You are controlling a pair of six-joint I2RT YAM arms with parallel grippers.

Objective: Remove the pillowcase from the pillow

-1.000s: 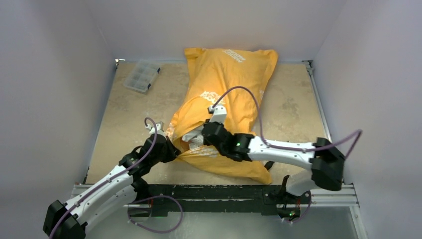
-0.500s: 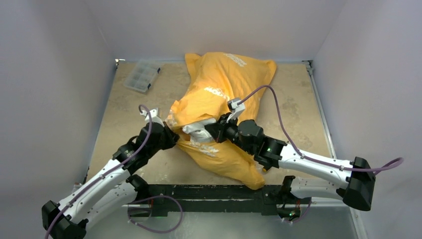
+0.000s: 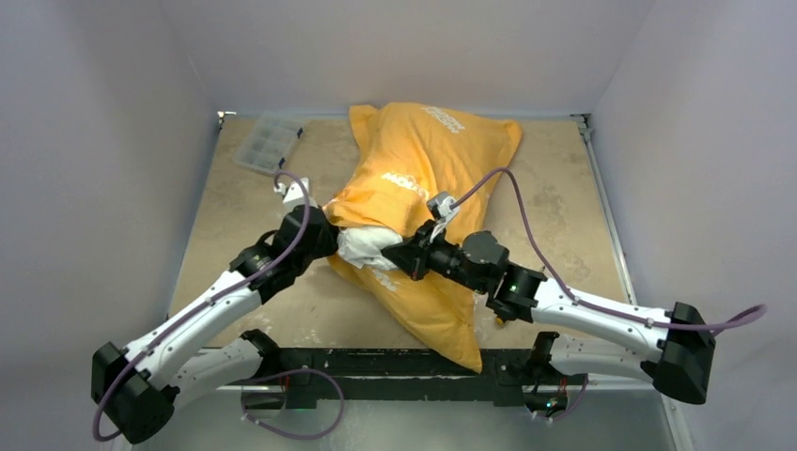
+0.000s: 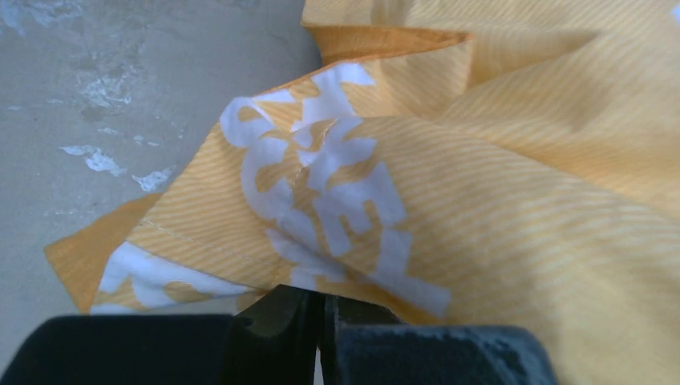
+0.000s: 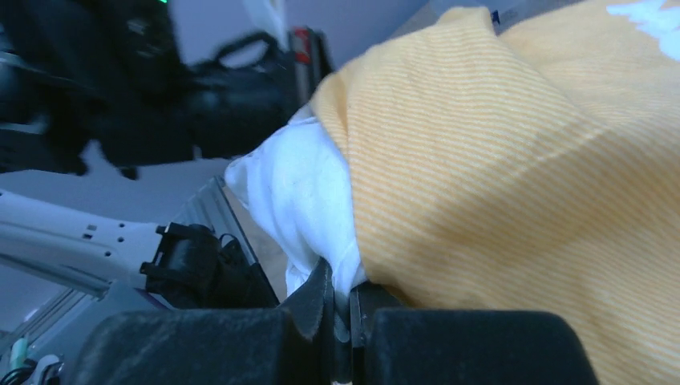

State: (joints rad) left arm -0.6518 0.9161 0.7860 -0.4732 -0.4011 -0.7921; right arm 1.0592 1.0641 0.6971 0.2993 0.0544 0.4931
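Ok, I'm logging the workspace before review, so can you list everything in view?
pillowcase: one, orange-yellow with white lettering, mid-table, reaching the far edge
pillow: one, white, poking out of the pillowcase's near-left opening
compartment box: one, clear plastic, far left corner
table: one, mottled beige, pale walls around
cables: two, purple, looping along the arms
left end effector: one, black, shut on the pillowcase's hem
right end effector: one, black, shut on the pillow's exposed corner
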